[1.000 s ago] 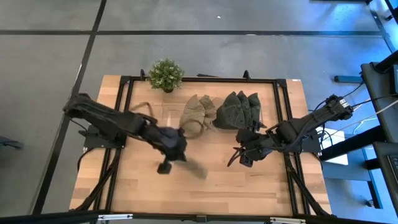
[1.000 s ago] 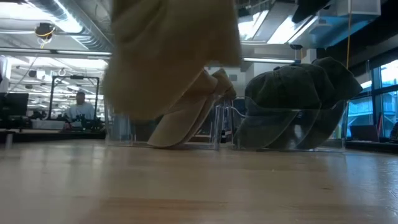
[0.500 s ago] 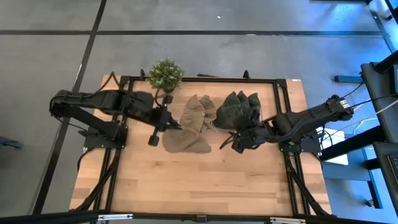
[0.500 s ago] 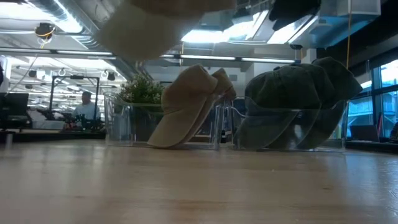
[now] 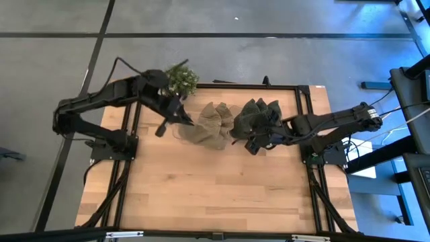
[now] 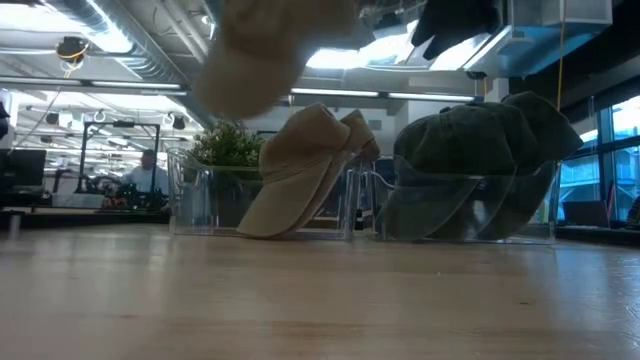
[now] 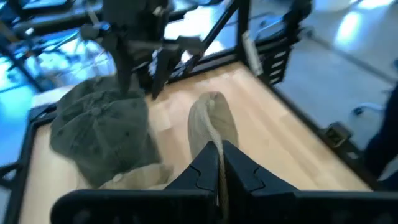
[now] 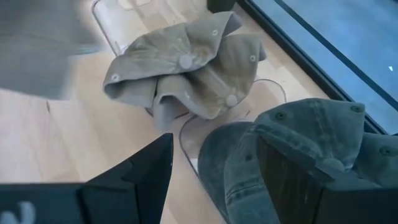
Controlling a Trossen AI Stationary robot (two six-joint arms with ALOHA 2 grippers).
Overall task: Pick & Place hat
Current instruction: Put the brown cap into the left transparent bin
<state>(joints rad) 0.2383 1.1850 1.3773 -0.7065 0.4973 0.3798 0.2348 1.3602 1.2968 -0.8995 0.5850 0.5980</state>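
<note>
My left gripper (image 5: pixel 180 121) is shut on a tan hat (image 5: pixel 201 133), which hangs in the air in front of the tan hats (image 5: pixel 216 115) stacked in a clear stand (image 6: pixel 200 205). The low view shows the held hat (image 6: pixel 265 50) high above the table. A stack of green hats (image 5: pixel 261 115) sits in a second clear stand to the right. My right gripper (image 5: pixel 250 144) hovers open above the table just in front of the green hats (image 8: pixel 298 149), touching nothing. My left gripper pinches a thin edge of the tan hat (image 7: pixel 214 149) between its two shut fingers (image 7: pixel 239 171). They slant down from the table's left. The hat hangs beyond and below the fingers, lifted clear of the table.
A small potted plant (image 5: pixel 179 79) stands at the far edge, left of the tan stack and close to my left arm. The black frame rail (image 5: pixel 222 86) runs along the table's far side. Bare wood (image 5: pixel 215 188) lies toward the near edge.
My left gripper has gone up and toward the table's far edge, rolling as it went, and has carried the tan hat from the table's middle to just in front of the tan stack. My right gripper has drifted toward the far edge, closer to the green hats, staying open.
</note>
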